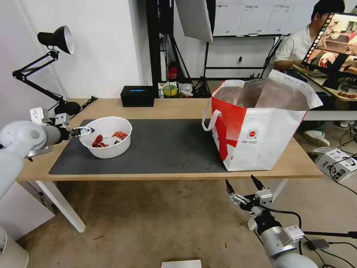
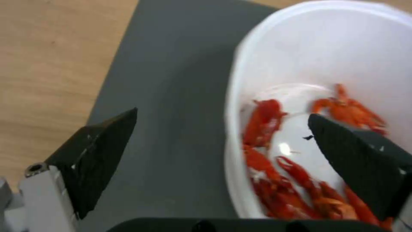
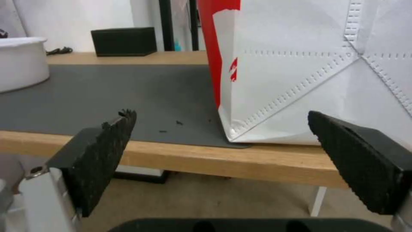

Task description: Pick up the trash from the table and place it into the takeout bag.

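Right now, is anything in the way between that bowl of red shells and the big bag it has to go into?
Nothing visible. Between the white bowl and the takeout bag lies only bare dark mat. The left gripper is at the bowl's rim, fingers open astride it. The bag's mouth stands open.

Both arms were smooth pale grey-white tubes with rounded joints. The left gripper (image 1: 90, 130) and right gripper (image 1: 242, 182) carried tapered black fingers (image 3: 103, 154) with ribbed pads on silver metal mounts. A black cable trailed along the right forearm.
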Controlling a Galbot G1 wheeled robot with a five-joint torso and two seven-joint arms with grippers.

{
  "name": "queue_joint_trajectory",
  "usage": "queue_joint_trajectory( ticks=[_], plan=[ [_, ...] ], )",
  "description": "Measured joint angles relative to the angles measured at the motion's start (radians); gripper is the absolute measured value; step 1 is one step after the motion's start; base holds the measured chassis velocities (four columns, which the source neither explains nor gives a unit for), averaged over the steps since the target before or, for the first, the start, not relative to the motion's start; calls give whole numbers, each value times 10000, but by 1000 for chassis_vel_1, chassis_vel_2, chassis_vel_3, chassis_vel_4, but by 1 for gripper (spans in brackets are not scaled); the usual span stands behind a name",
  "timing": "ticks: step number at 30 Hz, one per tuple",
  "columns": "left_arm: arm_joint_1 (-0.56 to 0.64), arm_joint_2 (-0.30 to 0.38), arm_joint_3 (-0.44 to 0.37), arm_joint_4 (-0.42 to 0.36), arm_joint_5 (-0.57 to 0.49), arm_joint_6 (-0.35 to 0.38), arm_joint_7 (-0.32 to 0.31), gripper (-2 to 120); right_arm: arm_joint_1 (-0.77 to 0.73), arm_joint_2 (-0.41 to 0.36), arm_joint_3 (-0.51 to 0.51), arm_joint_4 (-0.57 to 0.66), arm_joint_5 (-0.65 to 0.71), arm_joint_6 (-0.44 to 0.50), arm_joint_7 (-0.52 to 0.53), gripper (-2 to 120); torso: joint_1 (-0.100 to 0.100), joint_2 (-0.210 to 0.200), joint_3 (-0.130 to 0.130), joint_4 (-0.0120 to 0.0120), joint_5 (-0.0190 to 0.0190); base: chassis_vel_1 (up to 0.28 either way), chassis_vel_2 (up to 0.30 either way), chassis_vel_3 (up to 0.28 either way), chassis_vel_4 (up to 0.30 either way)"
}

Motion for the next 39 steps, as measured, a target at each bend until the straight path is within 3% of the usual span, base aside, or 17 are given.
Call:
queue_joint_trajectory(
  ticks=[9,17,24,27,39],
  plan=[
    [-170,58,323,287,-868,-43,-485,100,0,0,0,0,0,0,0,100,-1,0,0,3,2,0,0,0,0],
    [-395,47,563,297,-2103,-71,-1437,95,0,0,0,-1,0,0,-1,100,-1,1,0,2,2,0,0,0,0],
    [-375,101,722,259,-2386,-80,-1502,78,0,0,0,-1,0,0,-1,100,-1,2,-1,2,2,0,0,0,0],
    [-325,134,734,178,-2416,-83,-1499,62,0,0,0,-1,0,0,-1,100,-1,1,-1,1,1,0,0,0,0],
    [-308,235,915,5,-2515,-96,-1463,23,0,0,0,-1,0,0,-1,100,-1,1,-1,1,2,0,0,0,0]
  ],
)
